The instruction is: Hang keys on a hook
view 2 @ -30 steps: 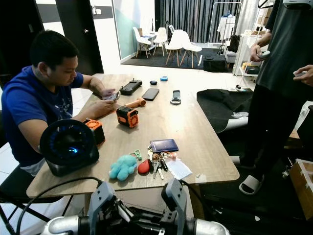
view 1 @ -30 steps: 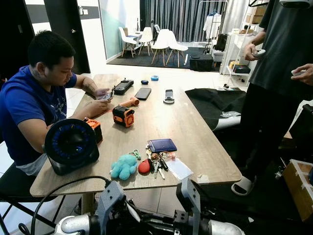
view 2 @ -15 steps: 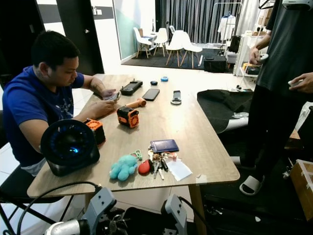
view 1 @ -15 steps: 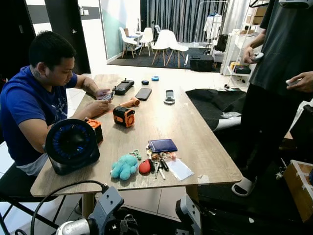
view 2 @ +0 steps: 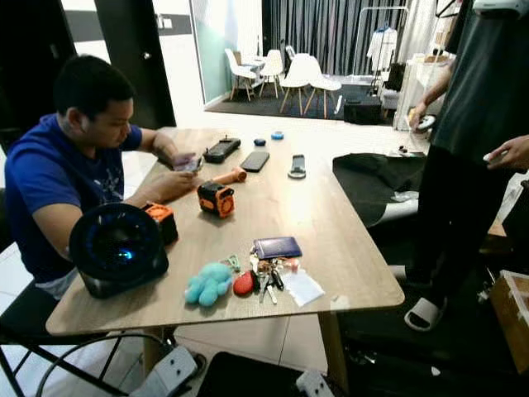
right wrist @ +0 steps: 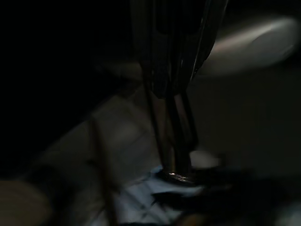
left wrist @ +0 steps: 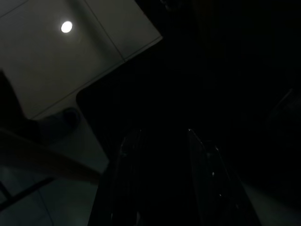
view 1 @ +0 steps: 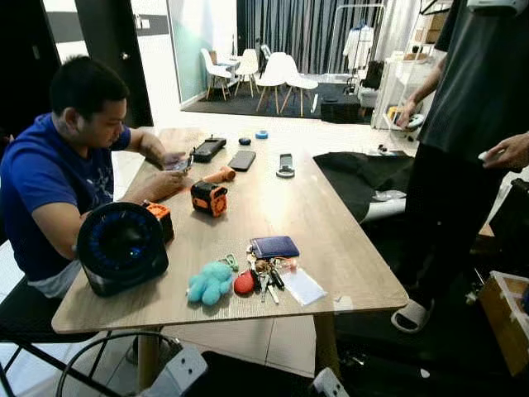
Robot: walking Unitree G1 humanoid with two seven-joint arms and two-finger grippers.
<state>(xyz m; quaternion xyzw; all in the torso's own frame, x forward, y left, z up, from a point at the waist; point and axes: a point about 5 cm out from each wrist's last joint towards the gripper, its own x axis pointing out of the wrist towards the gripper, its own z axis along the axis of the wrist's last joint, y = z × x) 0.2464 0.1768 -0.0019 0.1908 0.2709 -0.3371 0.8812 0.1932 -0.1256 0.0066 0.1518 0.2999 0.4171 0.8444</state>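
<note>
A bunch of keys (view 1: 266,276) with a red tag (view 1: 244,284) lies near the front edge of the wooden table (view 1: 331,248), between a teal plush toy (view 1: 210,281) and a clear plastic sleeve (view 1: 302,286). Both arms hang low below the table edge; the left arm's tip (view 1: 180,375) and the right arm's tip (view 1: 327,385) peek in at the bottom. In the dark left wrist view my left gripper (left wrist: 159,137) has its fingers apart over the floor. In the dim, blurred right wrist view my right gripper (right wrist: 175,173) has its fingers pressed together, holding nothing.
A dark blue wallet (view 1: 274,246) lies just behind the keys. A black round fan (view 1: 122,246), orange devices (view 1: 209,197) and phones (view 1: 242,159) also sit on the table. A seated person (view 1: 58,182) is at the left side, a standing person (view 1: 471,141) at the right.
Both arms have dropped from in front of the table edge to almost below the head views. The standing person's far hand has lowered. The keys have not moved.
</note>
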